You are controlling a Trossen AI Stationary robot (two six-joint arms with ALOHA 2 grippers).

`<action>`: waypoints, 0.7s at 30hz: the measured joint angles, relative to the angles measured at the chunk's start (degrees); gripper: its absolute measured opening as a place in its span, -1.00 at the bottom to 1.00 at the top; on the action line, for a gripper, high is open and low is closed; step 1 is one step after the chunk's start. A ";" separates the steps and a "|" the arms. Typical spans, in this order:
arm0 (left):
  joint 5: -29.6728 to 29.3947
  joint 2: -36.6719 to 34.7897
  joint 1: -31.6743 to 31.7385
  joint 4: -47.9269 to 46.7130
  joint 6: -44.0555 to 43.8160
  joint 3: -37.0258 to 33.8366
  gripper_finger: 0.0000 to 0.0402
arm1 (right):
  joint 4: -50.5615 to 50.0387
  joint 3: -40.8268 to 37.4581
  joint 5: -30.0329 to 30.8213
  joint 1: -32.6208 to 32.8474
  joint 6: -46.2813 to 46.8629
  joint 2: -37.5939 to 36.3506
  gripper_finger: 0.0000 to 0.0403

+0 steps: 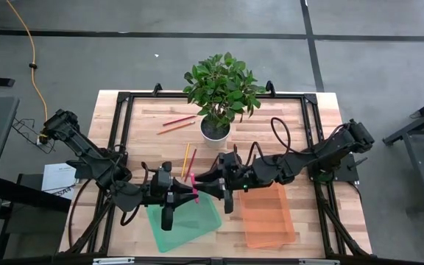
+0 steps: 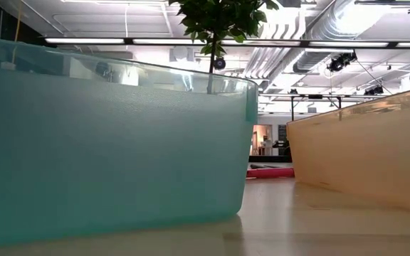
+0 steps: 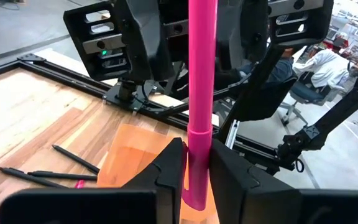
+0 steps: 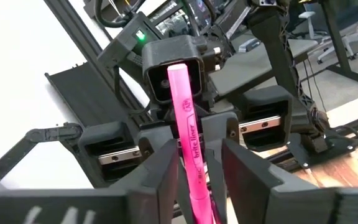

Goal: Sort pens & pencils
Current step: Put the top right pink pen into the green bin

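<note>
A bright pink pen (image 1: 193, 186) is up in the air between my two grippers, above the green tray's far edge. My left gripper (image 3: 196, 158) is shut on it, reaching in from the table's left. My right gripper (image 4: 199, 158), reaching in from the table's right, is open, its fingers on either side of the pen's other part with a gap showing. Several thin pencils (image 1: 179, 124) lie flat on the table near the plant pot, and two more pencils (image 1: 188, 156) just beyond the grippers. Black pens (image 3: 55, 176) lie on the wood. My left gripper pinches the pink pen's wider end section (image 3: 199, 146) between its two fingers. The fingers come in about level from the table's left and lie across the pen. The pen is lifted clear of the table and trays, its long part sticking out past the fingers.
A potted plant (image 1: 217, 88) stands at the table's far middle. Another pink pen (image 2: 269, 172) lies on the table beyond the two trays. The black frame rails (image 1: 124, 132) run along the table's sides. A person sits in the room beyond the table (image 3: 328, 65).
</note>
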 joint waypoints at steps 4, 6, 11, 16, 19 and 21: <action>0.00 -0.02 -0.02 -0.02 0.15 0.00 -0.78 | -0.47 0.00 -0.02 -0.34 -0.56 -0.45 -0.35; 0.01 -0.02 -0.13 -0.08 0.23 0.00 -0.80 | -1.05 0.00 -0.02 -0.65 -0.68 -1.17 -0.33; 1.70 -1.38 -0.13 -2.49 0.49 0.00 -0.77 | -6.13 0.00 0.72 -1.39 -2.72 -4.02 -0.33; 6.63 -3.59 -0.15 -11.75 -3.03 0.02 -0.77 | -12.46 0.02 3.92 -1.43 -4.56 -7.74 -0.33; 11.19 -4.22 -0.15 -19.00 -6.00 0.02 -0.79 | -17.42 0.00 6.43 -1.43 -4.89 -9.83 -0.33; 14.35 -4.20 -0.13 -23.09 -7.59 0.02 -0.79 | -20.60 0.00 8.02 -1.43 -4.93 -11.43 -0.33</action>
